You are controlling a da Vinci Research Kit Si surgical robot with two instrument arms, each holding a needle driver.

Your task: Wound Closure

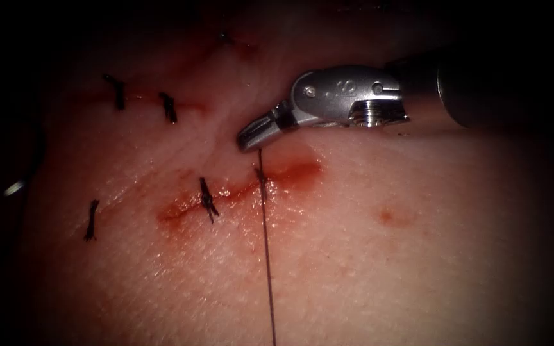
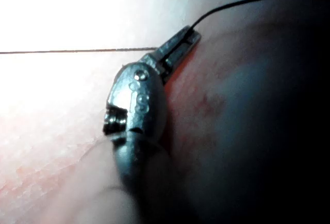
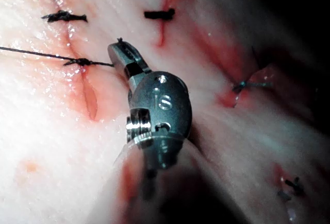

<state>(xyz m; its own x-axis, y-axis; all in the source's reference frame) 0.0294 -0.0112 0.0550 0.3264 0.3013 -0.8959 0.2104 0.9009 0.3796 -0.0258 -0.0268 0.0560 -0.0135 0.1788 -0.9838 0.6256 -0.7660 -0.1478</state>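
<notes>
Holding the thread [image 1: 265, 211] with clenched jaws just above the cut [image 1: 238, 192], the right gripper [image 1: 254, 134] grips something thin, limp and slippery, best pinched near the tissue [image 1: 386, 256].

A short dark knotted stitch [image 1: 118, 91] and a second dark stitch [image 1: 169, 107] sit near each other across a faint red closed line. A lone dark stitch [image 1: 91, 220] stands lower left. A small pale glint [image 1: 14, 188], unidentifiable, lies at the dark left edge.

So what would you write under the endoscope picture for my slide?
The right tool's fingers pinch the thread above the cut in the tissue, beside a finished stitch.
</notes>
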